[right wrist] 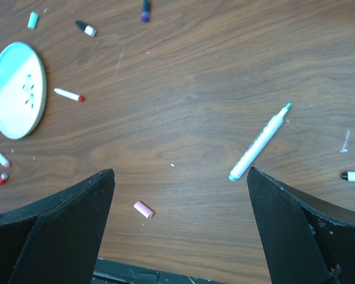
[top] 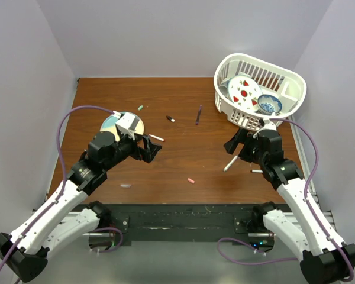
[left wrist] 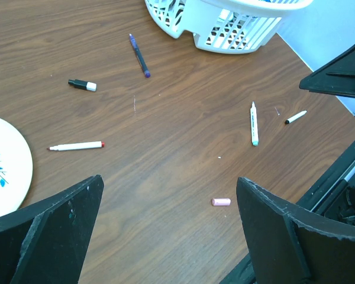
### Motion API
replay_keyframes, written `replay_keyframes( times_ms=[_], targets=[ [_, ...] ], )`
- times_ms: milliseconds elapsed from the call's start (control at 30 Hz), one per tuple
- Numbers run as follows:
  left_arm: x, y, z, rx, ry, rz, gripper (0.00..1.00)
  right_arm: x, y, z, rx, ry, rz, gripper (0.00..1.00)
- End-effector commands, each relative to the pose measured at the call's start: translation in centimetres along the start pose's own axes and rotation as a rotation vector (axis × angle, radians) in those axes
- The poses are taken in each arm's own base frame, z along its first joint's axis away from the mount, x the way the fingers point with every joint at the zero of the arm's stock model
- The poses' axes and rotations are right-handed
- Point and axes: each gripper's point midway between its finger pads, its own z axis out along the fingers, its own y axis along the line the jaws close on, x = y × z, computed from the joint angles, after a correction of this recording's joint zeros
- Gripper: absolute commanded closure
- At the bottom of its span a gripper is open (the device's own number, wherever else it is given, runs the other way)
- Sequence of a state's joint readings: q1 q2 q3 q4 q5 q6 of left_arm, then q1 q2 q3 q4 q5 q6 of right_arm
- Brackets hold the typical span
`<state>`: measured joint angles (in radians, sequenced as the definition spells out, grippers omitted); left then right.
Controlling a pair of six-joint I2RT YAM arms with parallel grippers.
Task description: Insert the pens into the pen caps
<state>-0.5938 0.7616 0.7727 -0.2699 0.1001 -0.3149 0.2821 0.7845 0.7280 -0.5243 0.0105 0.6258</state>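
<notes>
Both claws spread wide over the table (top: pixel 183 151), holding nothing.
Left claw (top: pixel 152 148) and right claw (top: pixel 234 143) hover apart. A teal-tipped pen (top: pixel 229 164) lies by the right claw, a red-tipped pen (top: pixel 156 138) beside the plate (top: pixel 109 123), a purple pen (top: pixel 198 114) toward the far edge, and a pink cap (top: pixel 191 180) toward the near edge.

White basket (top: pixel 241 118), round plate (right wrist: pixel 18 89)

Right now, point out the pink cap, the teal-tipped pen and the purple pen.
pink cap (right wrist: pixel 143 209), right wrist view, middle of the cap.
teal-tipped pen (right wrist: pixel 259 143), right wrist view, middle of the white barrel.
purple pen (left wrist: pixel 139 55), left wrist view, middle of the barrel.
</notes>
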Motion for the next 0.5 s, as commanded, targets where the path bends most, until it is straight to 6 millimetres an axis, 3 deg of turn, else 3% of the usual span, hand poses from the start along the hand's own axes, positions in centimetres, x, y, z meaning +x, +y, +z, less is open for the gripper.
replay_keyframes(
  times_ms=[0, 167, 300, 400, 467],
  targets=[
    [-1.3, -0.3, 0.0, 0.013, -0.047, -0.004, 0.0, -1.3, -1.3, -0.7, 0.099, -0.064, 0.081, 0.01],
    [-1.2, -0.2, 0.1, 0.005, -0.04, -0.022, 0.0, -1.7, -4.6, -0.9, 0.286, -0.128, 0.178, 0.01],
    [-1.2, -0.4, 0.0, 0.012, -0.033, -0.02, 0.0, 0.0, -7.3, -0.2, 0.456, -0.088, 0.254, 0.05],
    [-1.3, -0.7, -0.2, 0.027, -0.041, -0.022, 0.0, 1.3, -7.0, 1.3, 0.449, -0.027, 0.294, 0.09],
    [-1.2, -0.8, -0.2, 0.039, -0.042, -0.023, 0.0, 3.3, -6.8, 3.0, 0.41, 0.059, 0.252, 0.14]
  ],
)
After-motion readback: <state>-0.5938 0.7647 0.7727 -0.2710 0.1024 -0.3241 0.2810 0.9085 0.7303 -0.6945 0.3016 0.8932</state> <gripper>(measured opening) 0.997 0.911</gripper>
